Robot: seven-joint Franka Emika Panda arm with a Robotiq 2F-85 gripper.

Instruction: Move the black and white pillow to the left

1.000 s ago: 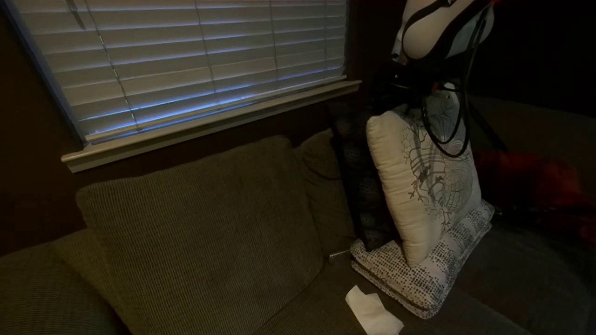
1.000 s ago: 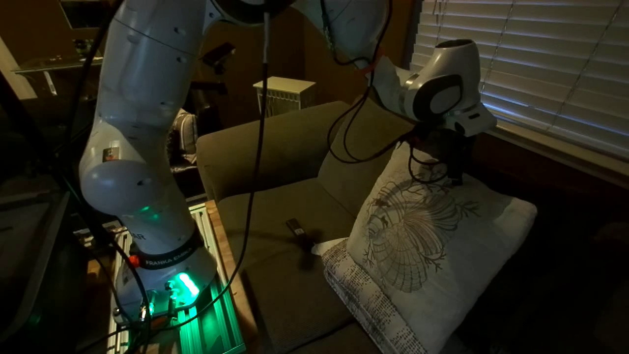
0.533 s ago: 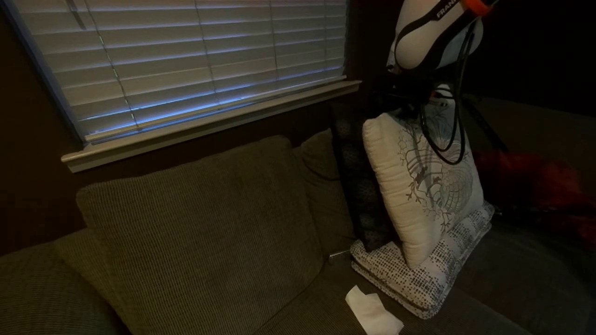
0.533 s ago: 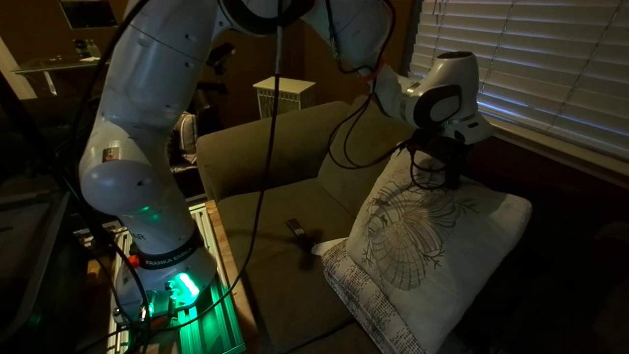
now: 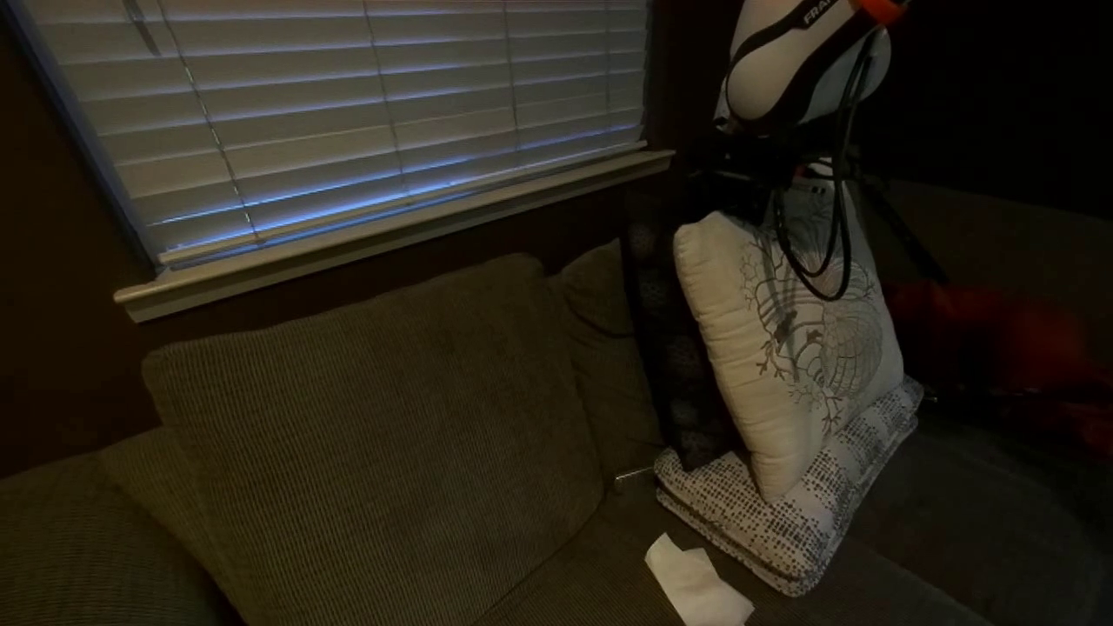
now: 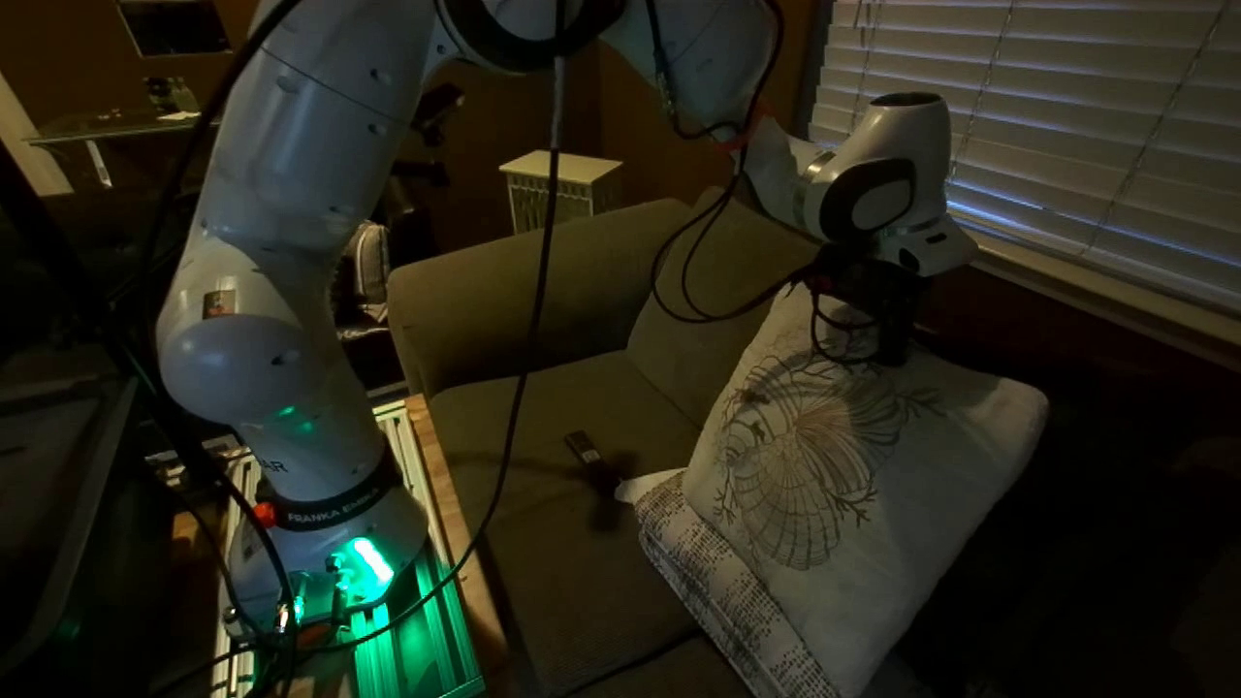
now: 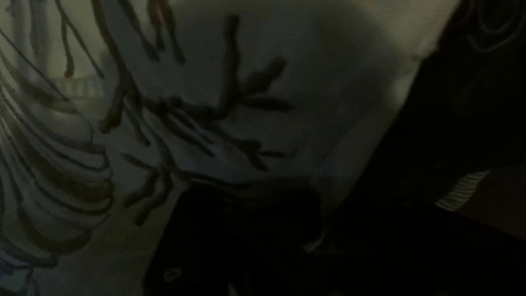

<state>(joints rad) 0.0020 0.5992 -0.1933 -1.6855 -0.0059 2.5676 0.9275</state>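
Observation:
The black and white pillow [image 5: 809, 348] is white with a dark shell-and-coral print. It leans upright, tilted back, on a speckled cushion in both exterior views. My gripper [image 6: 894, 351] reaches down onto its upper edge from above. Very dark fingers [image 7: 246, 234] fill the lower part of the wrist view, where the printed pillow face [image 7: 328, 102] takes up most of the picture. Only a thin strip of pale cloth shows between the jaws, which have come together on the pillow's top. The exact amount of cloth pinched is hidden in shadow.
Under the pillow lies the speckled cushion [image 5: 765, 522], with a dark patterned pillow [image 5: 687, 374] behind. A white paper [image 5: 696, 578] and a small dark device [image 6: 585, 448] rest on the sofa seat [image 6: 582, 572]. The window sill [image 5: 391, 226] runs close behind. A cable loop [image 6: 698, 310] hangs beside the wrist.
My gripper has dropped slightly and its jaws have closed at the pillow's top edge. The pillow's upper part has shifted a little towards the dark pillow behind it.

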